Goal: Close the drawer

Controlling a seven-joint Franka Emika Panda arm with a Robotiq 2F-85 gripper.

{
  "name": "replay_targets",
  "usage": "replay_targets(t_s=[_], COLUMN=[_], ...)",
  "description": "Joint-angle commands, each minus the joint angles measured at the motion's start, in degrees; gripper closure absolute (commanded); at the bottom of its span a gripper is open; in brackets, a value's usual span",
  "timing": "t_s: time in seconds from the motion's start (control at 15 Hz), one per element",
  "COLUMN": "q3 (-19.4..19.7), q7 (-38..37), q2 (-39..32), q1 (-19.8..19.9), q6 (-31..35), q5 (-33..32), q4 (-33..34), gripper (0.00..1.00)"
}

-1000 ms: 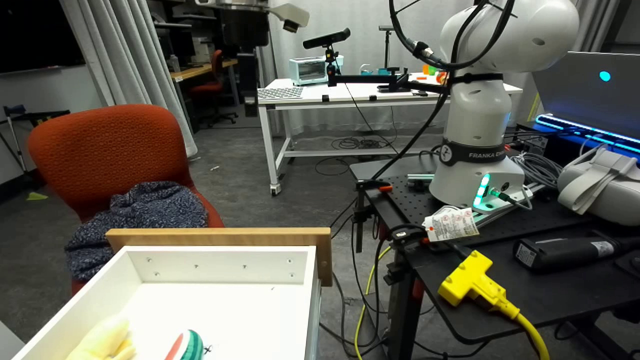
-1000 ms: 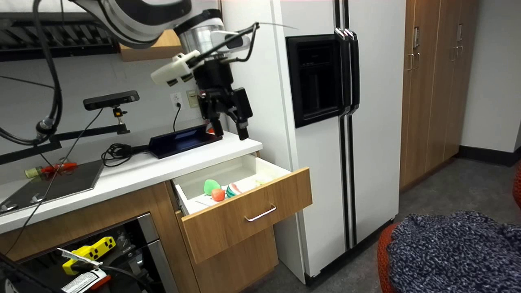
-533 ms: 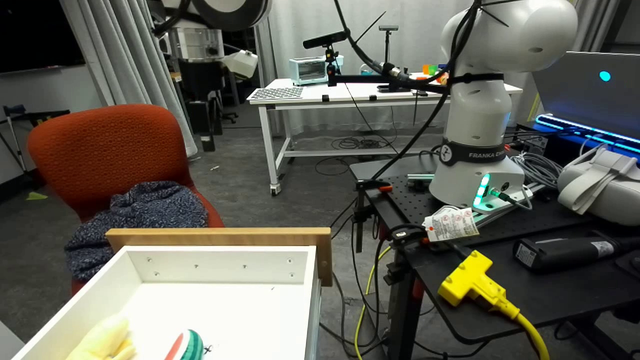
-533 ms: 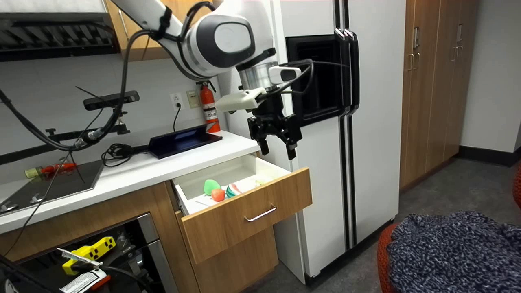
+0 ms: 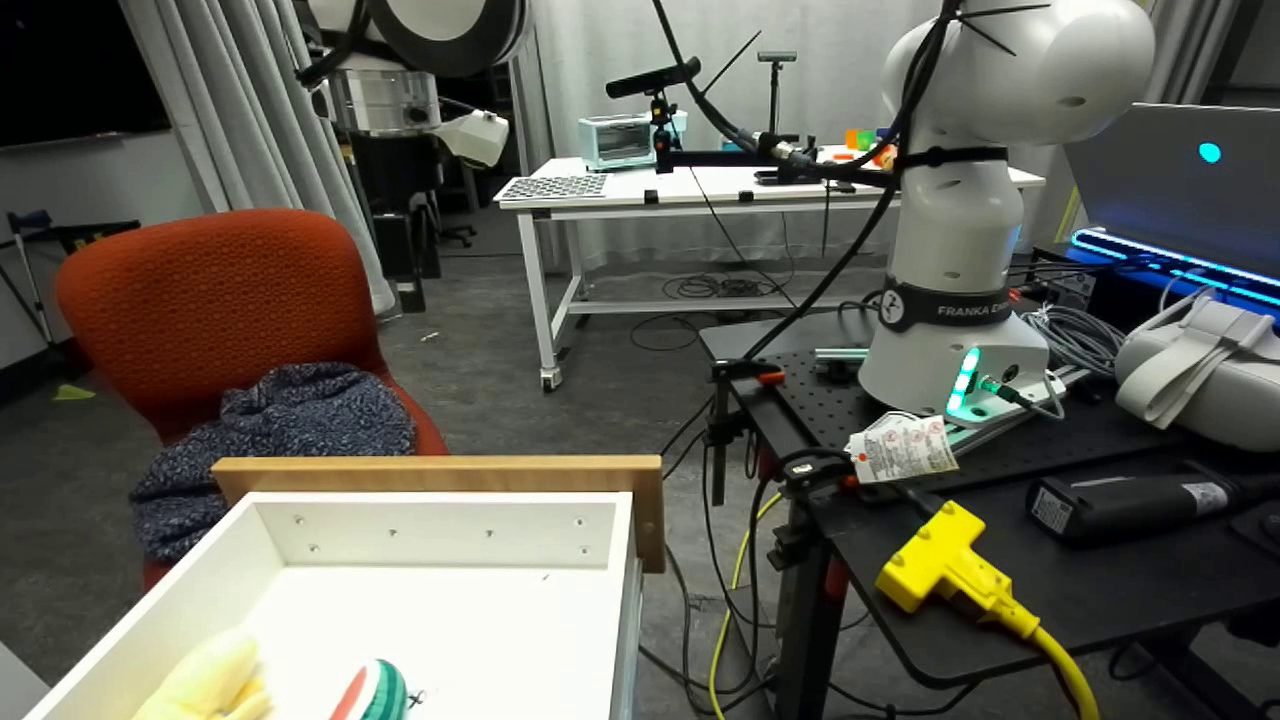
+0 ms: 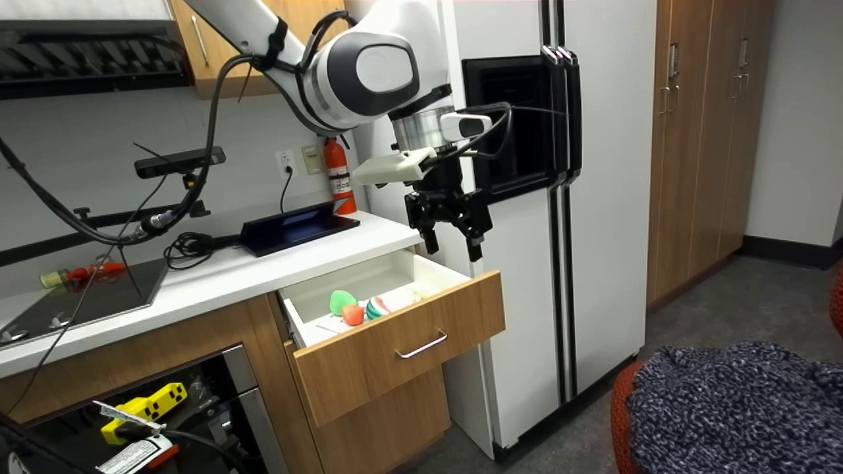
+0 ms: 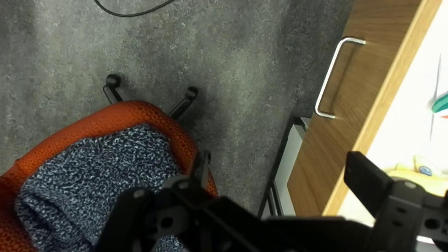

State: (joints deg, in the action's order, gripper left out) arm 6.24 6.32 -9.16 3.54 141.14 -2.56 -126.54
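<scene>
Below the white countertop (image 6: pixel 230 273), beside the two-door refrigerator (image 6: pixel 507 283), the drawer (image 6: pixel 379 362) stands pulled out, its metal handle (image 7: pixel 329 74) on the wooden front. A green toy (image 6: pixel 342 301), a small round red toy (image 6: pixel 353 315), a striped ball (image 6: pixel 377 307) and a yellow toy (image 5: pixel 205 680) lie inside. The Robotiq gripper (image 6: pixel 453 250) hangs higher than the drawer and apart from it, its fingers spread wide.

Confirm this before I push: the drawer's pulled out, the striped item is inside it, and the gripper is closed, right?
Not quite: the gripper is open, its fingers apart in the wrist view. The drawer is indeed pulled out, with the striped item inside.
</scene>
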Motion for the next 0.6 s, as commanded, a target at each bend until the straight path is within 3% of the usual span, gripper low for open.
replay_targets(t_s=[0.0, 0.53], q3=[-1.3, -3.9], q7=[1.9, 3.9], q2=[-3.8, -19.5], q1=[1.1, 3.5], q6=[2.1, 6.0], q5=[2.2, 5.6], q4=[1.5, 12.4], gripper=[0.0, 0.0])
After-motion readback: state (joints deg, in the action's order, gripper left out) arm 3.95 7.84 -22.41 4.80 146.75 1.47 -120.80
